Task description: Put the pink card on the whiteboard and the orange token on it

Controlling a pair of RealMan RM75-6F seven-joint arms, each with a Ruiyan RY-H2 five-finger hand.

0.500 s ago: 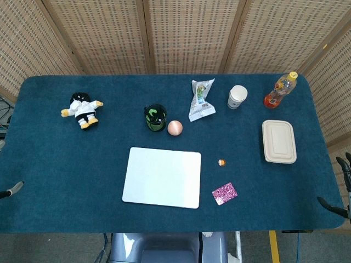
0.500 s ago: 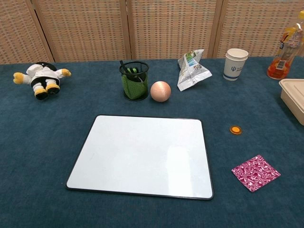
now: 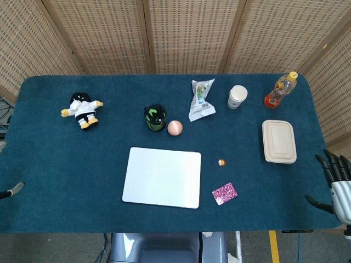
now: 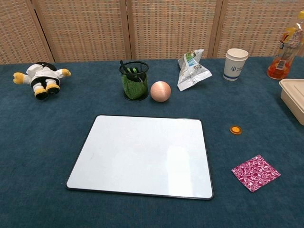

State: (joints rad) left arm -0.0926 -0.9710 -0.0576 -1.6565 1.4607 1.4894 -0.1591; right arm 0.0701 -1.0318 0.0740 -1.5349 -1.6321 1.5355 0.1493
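The pink patterned card [image 3: 225, 193] [image 4: 255, 172] lies flat on the blue cloth, just right of the whiteboard's near right corner. The small orange token [image 3: 221, 162] [image 4: 235, 129] sits a little beyond the card, also on the cloth. The whiteboard [image 3: 162, 176] [image 4: 142, 156] lies bare in the middle. My right hand [image 3: 335, 183] hovers at the table's right edge with its fingers spread, holding nothing, well right of the card. Only a tip of my left hand [image 3: 12, 190] shows at the left edge. The chest view shows neither hand.
Along the back stand a plush toy [image 3: 82, 109], a mesh pen cup [image 3: 155, 118], a pink ball [image 3: 175, 127], a snack bag [image 3: 201, 99], a paper cup [image 3: 237, 97] and a drink bottle [image 3: 279, 90]. A closed lunch box [image 3: 278, 141] lies near my right hand.
My right hand has come further into the head view at the right edge, its fingers now plainly showing. The card, the token and the left hand have not moved.
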